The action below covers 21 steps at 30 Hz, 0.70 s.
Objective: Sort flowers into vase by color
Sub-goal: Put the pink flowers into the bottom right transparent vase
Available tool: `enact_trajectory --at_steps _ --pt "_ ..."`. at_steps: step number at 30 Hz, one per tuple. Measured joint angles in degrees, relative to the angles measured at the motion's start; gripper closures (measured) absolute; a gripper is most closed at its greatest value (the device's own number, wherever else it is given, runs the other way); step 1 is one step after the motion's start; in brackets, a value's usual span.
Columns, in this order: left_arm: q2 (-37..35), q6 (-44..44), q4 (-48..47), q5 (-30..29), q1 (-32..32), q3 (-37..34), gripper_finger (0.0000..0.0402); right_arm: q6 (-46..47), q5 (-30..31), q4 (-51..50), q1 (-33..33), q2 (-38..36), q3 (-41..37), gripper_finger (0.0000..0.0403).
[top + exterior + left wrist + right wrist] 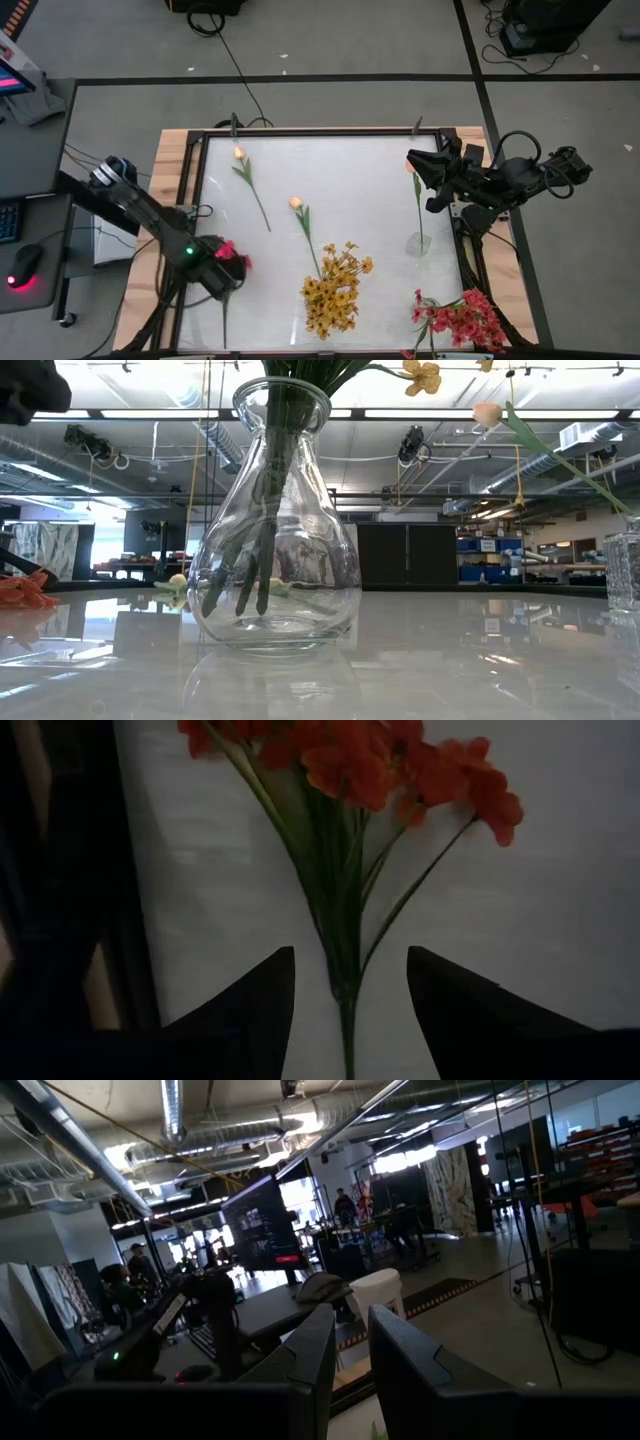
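A red-pink flower cluster (232, 254) lies on the white table near its left edge, its green stem (346, 1020) running toward the near edge. My left gripper (348, 988) points down over it, open, one finger on each side of the stem just below the blooms, touching nothing. The yellow-orange cluster (335, 290) stands in a clear glass vase (275, 560). Two peach-budded stems (252, 185) (307, 232) lie flat on the table. My right gripper (420, 176) waits high at the table's right edge, pointing level, its fingers a narrow gap apart and holding nothing.
A slim glass vase (419, 242) at the right holds one peach-budded stem. Another red-pink cluster (462, 318) stands at the near right corner. A dark frame (195, 200) runs around the table. A desk with a mouse (24, 266) stands to the left.
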Motion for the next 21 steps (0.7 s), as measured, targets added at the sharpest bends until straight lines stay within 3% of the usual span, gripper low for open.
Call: enact_trajectory --at_steps 21 --pt "14.77 -0.30 9.59 2.25 -1.35 0.00 0.0202 0.00 -0.02 0.02 -0.02 0.02 0.00 0.0328"
